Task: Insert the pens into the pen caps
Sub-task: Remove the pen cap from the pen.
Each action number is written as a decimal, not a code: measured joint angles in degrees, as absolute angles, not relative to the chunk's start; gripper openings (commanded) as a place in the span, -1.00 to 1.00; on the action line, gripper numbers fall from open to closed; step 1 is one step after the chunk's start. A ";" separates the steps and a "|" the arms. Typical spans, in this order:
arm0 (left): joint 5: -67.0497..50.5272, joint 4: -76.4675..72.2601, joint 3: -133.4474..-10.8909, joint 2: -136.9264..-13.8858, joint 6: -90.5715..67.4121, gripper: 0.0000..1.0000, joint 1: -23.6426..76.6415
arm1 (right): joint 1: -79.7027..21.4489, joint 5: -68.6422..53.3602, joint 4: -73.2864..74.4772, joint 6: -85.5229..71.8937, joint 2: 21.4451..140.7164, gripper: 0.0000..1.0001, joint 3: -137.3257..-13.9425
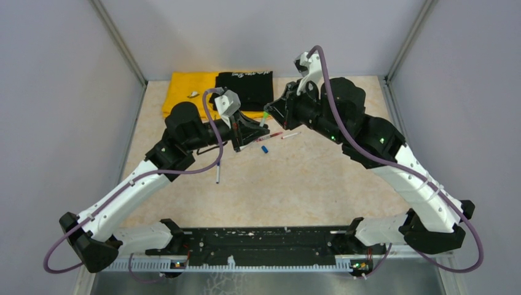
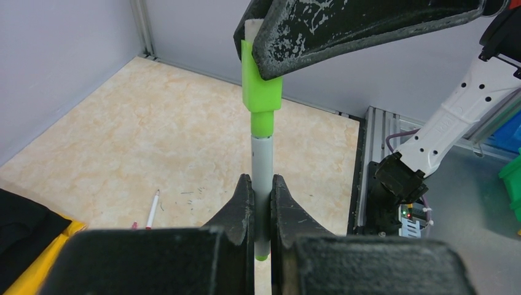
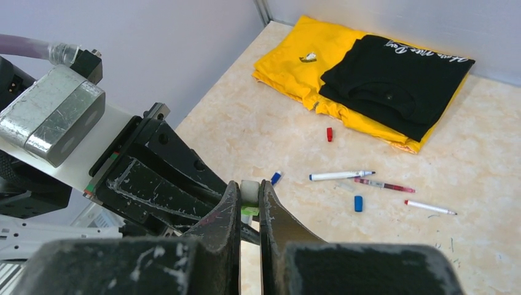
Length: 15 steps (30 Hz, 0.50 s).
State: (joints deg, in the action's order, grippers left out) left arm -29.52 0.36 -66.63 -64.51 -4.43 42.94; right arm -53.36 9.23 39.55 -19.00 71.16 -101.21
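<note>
Left wrist, left gripper (image 2: 262, 187) clenched on pen (image 2: 262, 157), right gripper (image 3: 249, 195) clamping green cap (image 2: 260, 92) above

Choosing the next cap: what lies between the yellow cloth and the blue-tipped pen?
One red cap, touching neither the yellow cloth nor the blue-tipped pen; the right wrist view shows it.

Light is soft and even; shadows on the table (image 1: 295, 184) are faint. In the wrist views the foreground at 6 o'clock is blurred.
</note>
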 measured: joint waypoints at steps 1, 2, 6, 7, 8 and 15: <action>-29.52 0.34 -66.63 -64.51 -4.45 -1.00 42.94 | -53.45 9.41 39.59 -18.76 71.09 -1.00 -101.21; -29.52 0.19 -66.63 -64.51 -4.45 -1.00 42.94 | -53.49 9.50 39.64 -18.59 70.96 -1.00 -101.21; -29.54 -0.84 -66.63 -64.53 -4.45 -1.00 42.98 | -53.65 9.72 39.53 -17.93 70.30 -1.00 -101.21; -29.56 -1.15 -66.63 -64.53 -4.45 -1.00 43.00 | -53.76 9.89 39.42 -17.74 70.13 -1.00 -101.21; -29.56 -1.45 -66.63 -64.53 -4.45 -1.00 43.03 | -53.82 10.07 39.38 -17.56 70.06 -1.00 -101.21; -29.58 -1.87 -66.63 -64.62 -4.45 -1.00 43.03 | -54.11 11.09 39.29 -16.93 69.76 -1.00 -101.14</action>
State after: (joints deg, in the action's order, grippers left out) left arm -29.58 -1.87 -66.63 -64.62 -4.45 43.03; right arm -54.11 11.09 39.29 -16.93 69.76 -101.14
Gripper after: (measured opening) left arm 0.065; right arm 0.048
